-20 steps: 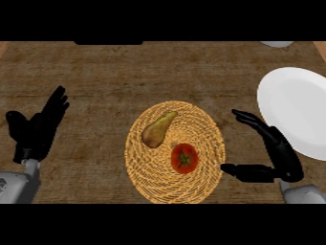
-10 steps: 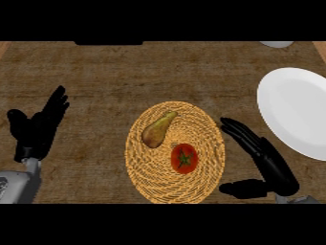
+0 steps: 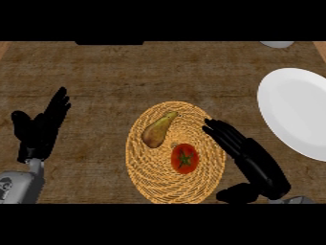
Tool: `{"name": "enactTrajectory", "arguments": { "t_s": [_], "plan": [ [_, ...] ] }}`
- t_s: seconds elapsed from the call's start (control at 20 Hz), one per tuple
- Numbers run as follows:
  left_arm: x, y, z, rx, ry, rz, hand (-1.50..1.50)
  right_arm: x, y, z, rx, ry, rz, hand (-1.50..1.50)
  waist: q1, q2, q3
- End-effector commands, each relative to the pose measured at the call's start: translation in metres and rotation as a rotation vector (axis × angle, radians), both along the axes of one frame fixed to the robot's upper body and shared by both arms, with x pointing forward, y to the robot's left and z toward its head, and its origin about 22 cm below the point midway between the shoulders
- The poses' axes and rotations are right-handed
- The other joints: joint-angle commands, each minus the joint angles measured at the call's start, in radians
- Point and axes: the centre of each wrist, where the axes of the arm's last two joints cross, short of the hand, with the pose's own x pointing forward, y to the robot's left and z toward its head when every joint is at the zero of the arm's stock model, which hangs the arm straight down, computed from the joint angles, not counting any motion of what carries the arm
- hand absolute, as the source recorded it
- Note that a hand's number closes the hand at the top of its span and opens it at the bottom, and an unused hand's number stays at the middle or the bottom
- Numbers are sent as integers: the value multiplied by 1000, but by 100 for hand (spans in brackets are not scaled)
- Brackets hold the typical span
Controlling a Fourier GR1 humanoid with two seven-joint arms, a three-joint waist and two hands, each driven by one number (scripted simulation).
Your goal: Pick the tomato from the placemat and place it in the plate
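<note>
A red tomato [image 3: 184,158] with a green stem lies on the round woven placemat [image 3: 146,178], just below a yellow-green pear [image 3: 157,129]. My right hand [image 3: 254,164] is open over the placemat's right edge, its fingers stretched up and to the left, a short way right of the tomato and not touching it. A large white plate [image 3: 305,113] sits at the right edge of the counter. At the left, well away from the placemat, my left hand [image 3: 39,130] rests open with its fingers up.
The counter is dark wood grain. A small pale object [image 3: 277,44] shows at the far edge, top right. Lighter wooden strips border the counter at the far left and far right.
My right hand has moved left from beside the plate to the placemat's right edge, closing in on the tomato. The left hand, tomato and pear have stayed put.
</note>
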Motion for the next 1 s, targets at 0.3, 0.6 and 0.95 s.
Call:
{"name": "enactTrajectory", "arguments": {
  "t_s": [0.3, 0.6, 0.95],
  "plan": [
    [9, 16, 16, -19, -10, -16, 0, -7, 16, 4, -267, 58, -53, -150, -4, 0, 0],
    [-3, -9, -14, -2, 9, -8, 0, 6, 49, 13, -329, 103, -41, -150, -1, 1, 1],
    [6, 21, 6, -9, 6, -10, 0, 15, 66, -14, -364, 90, -76, -150, 0, 1, 1]
  ]
}}
